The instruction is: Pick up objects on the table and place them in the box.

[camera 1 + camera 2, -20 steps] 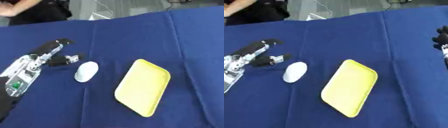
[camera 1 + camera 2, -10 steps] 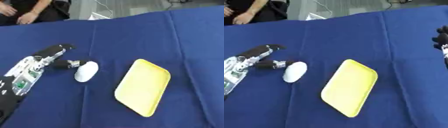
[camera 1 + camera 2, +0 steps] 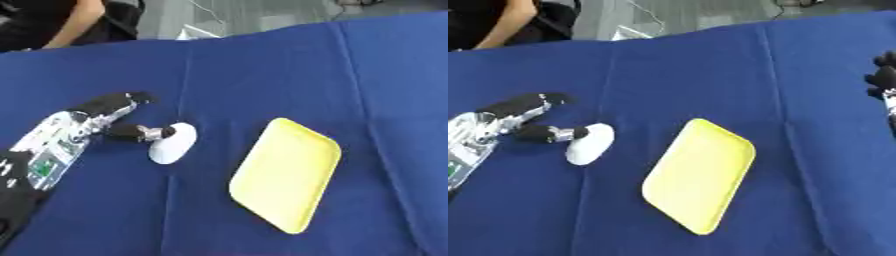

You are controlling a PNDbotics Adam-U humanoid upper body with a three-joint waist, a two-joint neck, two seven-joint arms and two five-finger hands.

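Note:
A white oval object [image 3: 172, 143] lies on the blue tablecloth [image 3: 262, 70], left of centre. My left hand [image 3: 94, 122] comes in from the left, open, its thumb tip touching the object's left edge while the fingers stretch out above it. A shallow yellow tray [image 3: 285, 172] lies tilted to the right of the object, with nothing in it. At the right edge of the right eye view the dark fingers of my right hand [image 3: 883, 80] show, away from both things.
A person sits at the table's far left edge [image 3: 61, 22]. Bare blue cloth surrounds the tray on all sides.
My left hand has moved down toward the white object, and its thumb now touches the object's left edge. The object, tray and right hand have kept their places.

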